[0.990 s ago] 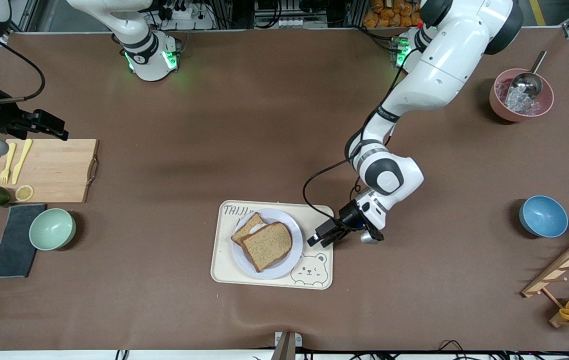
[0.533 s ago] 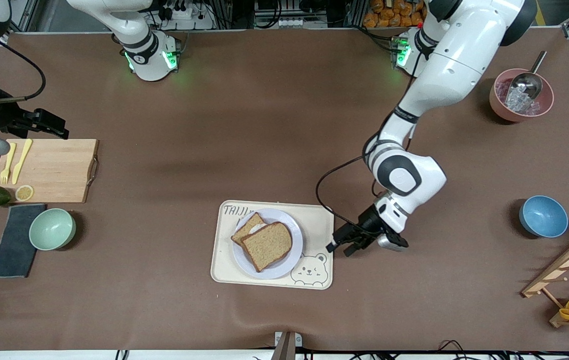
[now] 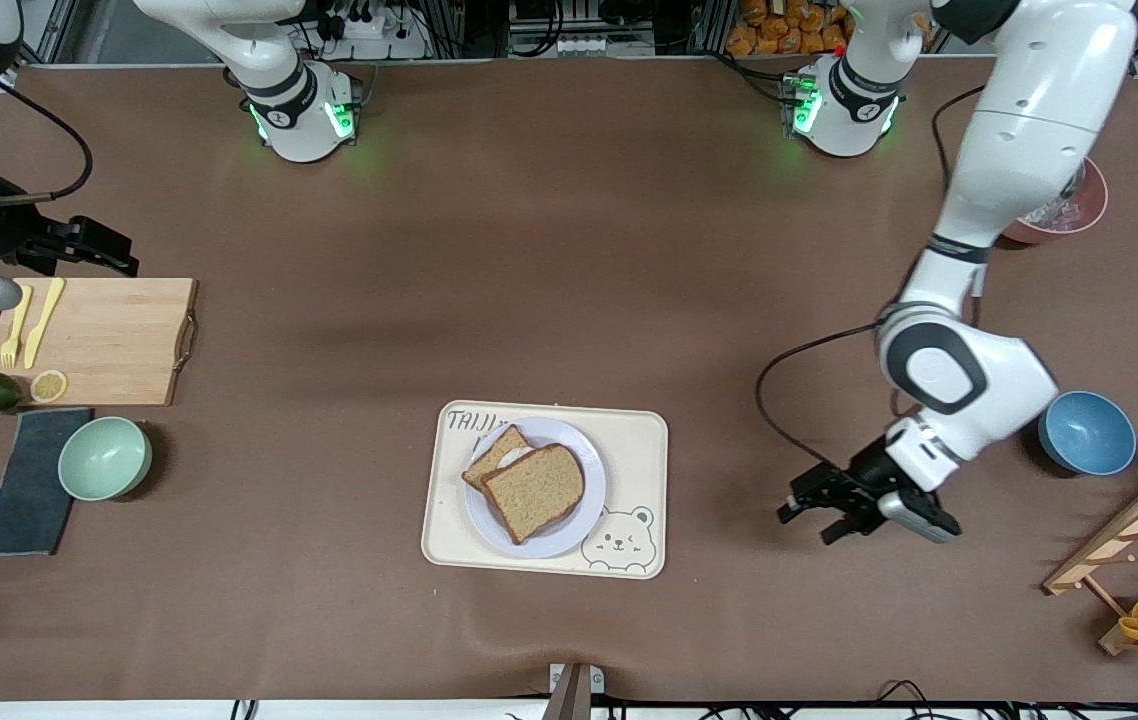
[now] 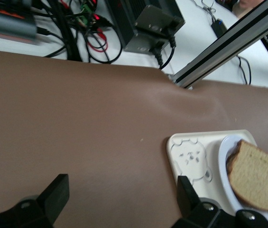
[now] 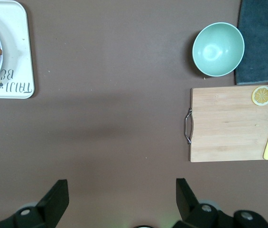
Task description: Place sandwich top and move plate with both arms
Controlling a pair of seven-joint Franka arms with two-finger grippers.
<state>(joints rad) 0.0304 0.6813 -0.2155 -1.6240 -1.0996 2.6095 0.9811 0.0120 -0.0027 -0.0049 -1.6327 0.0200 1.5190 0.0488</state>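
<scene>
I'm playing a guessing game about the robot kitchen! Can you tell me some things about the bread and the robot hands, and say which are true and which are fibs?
1. The sandwich top lies on the plate. True.
2. The left gripper is holding the bread. False: it is open and empty, over bare table between the tray and the blue bowl.
3. The plate sits on the wooden board. False: it sits on the tray.
4. The right gripper is open, over the table by the board. True.
</scene>
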